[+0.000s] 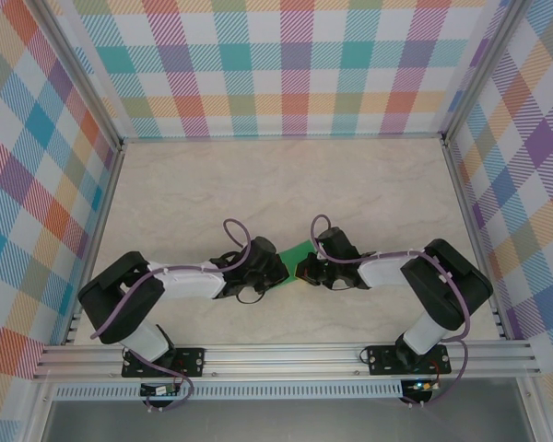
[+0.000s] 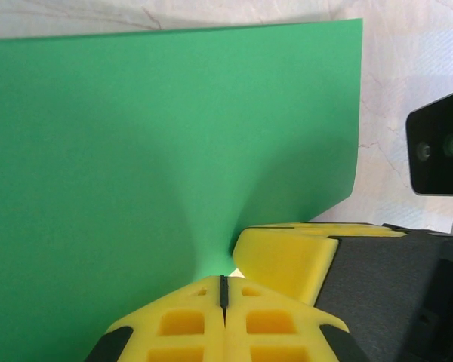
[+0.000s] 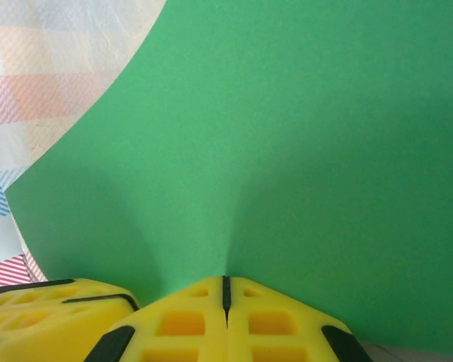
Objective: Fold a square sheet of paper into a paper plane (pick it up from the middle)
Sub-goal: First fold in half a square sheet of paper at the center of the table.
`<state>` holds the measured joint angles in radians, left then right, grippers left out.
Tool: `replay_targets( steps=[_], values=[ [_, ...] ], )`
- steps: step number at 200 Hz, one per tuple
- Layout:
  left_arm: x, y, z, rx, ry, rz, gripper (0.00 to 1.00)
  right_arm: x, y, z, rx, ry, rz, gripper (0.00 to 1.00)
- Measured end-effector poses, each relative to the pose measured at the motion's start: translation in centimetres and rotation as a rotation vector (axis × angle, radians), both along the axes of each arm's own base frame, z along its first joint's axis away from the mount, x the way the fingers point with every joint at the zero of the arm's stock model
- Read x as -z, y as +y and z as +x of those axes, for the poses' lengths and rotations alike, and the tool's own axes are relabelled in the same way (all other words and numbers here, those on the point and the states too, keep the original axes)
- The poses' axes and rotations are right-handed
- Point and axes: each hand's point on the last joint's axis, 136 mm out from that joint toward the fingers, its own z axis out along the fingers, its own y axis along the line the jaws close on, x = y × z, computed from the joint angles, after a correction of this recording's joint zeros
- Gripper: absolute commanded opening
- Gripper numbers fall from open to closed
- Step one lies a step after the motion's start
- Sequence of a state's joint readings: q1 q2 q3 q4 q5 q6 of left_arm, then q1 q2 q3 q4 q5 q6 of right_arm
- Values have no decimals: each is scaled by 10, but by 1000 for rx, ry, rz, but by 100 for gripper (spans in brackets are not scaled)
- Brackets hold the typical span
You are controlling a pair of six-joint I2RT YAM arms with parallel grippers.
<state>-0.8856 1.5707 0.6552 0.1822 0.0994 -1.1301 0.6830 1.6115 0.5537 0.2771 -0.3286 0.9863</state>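
The square sheet of paper (image 2: 174,151) is pinched over the front middle of the table (image 1: 369,184) by the pressed-together jaws of the left gripper (image 2: 223,290) and the right gripper (image 3: 226,290); it is spread toward the far side.

One square sheet of paper (image 2: 174,136), two tools (image 2: 224,290) (image 3: 226,290)

The left arm (image 1: 166,281) and the right arm (image 1: 424,276) share one build: bulky black joint housings and white link covers. A purple cable (image 1: 242,232) loops along each. Each foot is a black base plate (image 1: 163,361). The left claw (image 2: 224,290) and right claw (image 3: 226,290) have yellow fingers with square moulded pockets and black trim.
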Motion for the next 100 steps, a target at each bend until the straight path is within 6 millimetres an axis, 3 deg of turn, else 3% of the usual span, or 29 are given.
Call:
replay_targets(
  steps=[35, 100],
  values=[
    [11, -1, -6, 7, 27, 6, 0, -2, 1, 2, 1, -12, 8, 1],
    [12, -3, -6, 1, 33, -3, 0, -4, 5, 2, -13, -25, 17, 1]
  ],
)
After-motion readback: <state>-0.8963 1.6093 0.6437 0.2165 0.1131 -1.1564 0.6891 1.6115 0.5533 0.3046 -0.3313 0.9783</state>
